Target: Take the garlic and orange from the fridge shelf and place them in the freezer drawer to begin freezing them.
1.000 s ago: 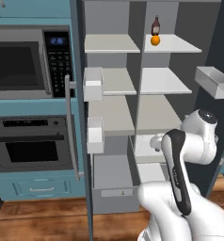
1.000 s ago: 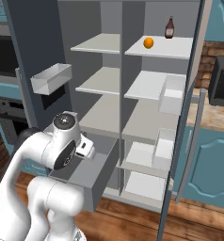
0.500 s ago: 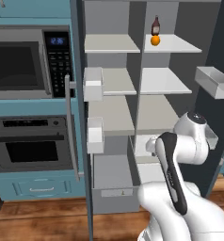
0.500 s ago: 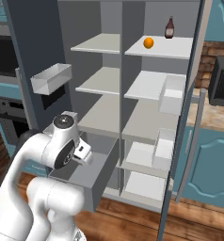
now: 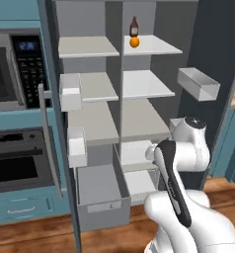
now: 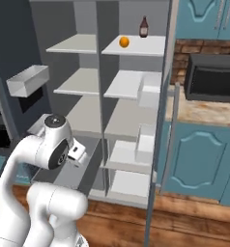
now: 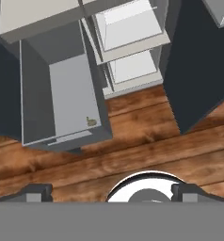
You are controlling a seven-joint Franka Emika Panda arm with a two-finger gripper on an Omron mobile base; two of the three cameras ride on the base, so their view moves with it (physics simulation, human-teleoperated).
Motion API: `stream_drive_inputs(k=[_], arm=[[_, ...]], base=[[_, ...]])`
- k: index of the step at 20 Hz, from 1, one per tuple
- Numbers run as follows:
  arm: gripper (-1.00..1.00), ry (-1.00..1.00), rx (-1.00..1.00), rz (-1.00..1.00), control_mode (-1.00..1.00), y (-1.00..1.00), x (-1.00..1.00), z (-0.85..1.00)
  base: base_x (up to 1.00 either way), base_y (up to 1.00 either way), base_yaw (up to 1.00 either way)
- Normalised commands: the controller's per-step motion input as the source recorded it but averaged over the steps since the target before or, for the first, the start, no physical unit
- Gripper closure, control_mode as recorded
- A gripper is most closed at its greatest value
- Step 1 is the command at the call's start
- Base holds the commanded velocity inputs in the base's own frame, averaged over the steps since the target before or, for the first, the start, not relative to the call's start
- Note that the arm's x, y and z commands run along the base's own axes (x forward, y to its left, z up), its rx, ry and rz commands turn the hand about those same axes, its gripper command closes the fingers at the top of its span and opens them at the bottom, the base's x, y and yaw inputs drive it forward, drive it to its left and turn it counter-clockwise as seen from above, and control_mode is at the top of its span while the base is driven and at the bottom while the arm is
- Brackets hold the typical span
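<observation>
Wood floor lies below my gripper [image 7: 107,190], jaws wide apart and empty. Freezer drawer [image 7: 62,94] stands pulled out; orange [image 5: 134,42] sits beside bottle [image 5: 134,24] on fridge shelf [image 5: 156,45].

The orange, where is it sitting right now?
The orange sits on the fridge shelf at the top of the open fridge, just in front of the dark bottle; in the right base view it lies left of that bottle.
</observation>
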Motion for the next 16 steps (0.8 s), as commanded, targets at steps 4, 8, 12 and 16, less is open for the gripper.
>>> stream_drive_inputs(k=[4,8,12,16], arm=[[-1.0,0.0,0.0,0.0,1.0,0.0,0.0,0.0],[-1.0,0.0,0.0,0.0,1.0,0.0,0.0,0.0],[-1.0,0.0,0.0,0.0,1.0,0.0,0.0,0.0],[-1.0,0.0,0.0,0.0,1.0,0.0,0.0,0.0]], base=[[0.09,-0.46,-0.57],[0.47,0.0,-0.31],[0.41,0.0,-0.14],[0.35,0.0,-0.01]])
